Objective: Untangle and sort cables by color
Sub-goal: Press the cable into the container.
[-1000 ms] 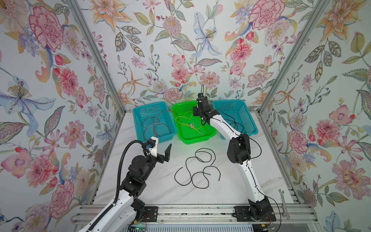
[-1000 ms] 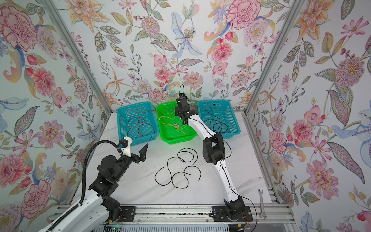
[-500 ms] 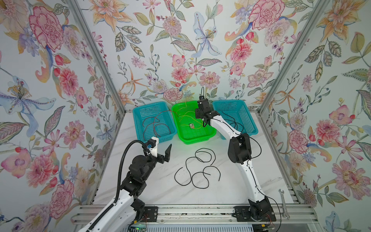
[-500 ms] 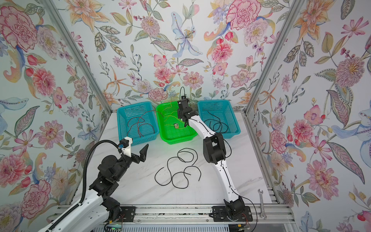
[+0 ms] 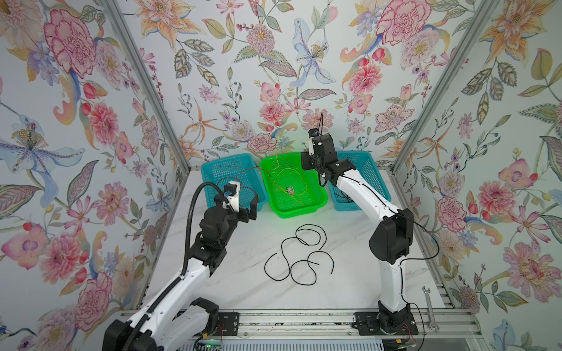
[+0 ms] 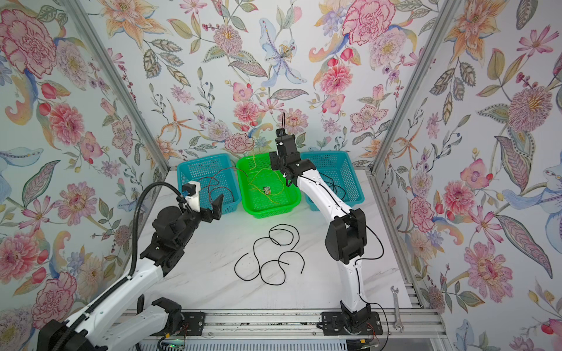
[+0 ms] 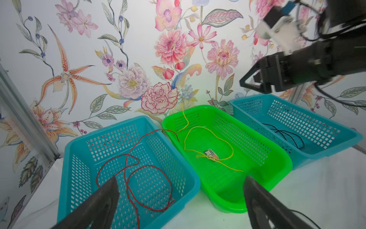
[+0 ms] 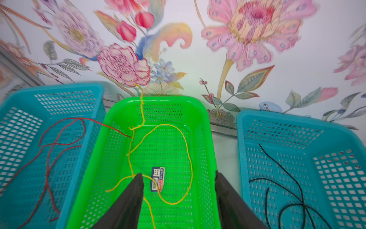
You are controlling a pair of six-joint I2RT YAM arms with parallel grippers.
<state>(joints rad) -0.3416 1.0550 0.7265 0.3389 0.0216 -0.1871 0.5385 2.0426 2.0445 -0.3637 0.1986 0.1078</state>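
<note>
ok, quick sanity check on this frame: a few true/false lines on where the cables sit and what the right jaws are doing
1. Red cables lie in a blue basket. True.
2. Yellow cables lie in a blue basket. False: they lie in the green basket.
3. Black cables lie loose on the table. True.
4. The right jaws grip a yellow cable. False: they stand open and empty above the green basket.
5. The other blue basket, by the right arm, is empty. False: more black cables lie in it.
</note>
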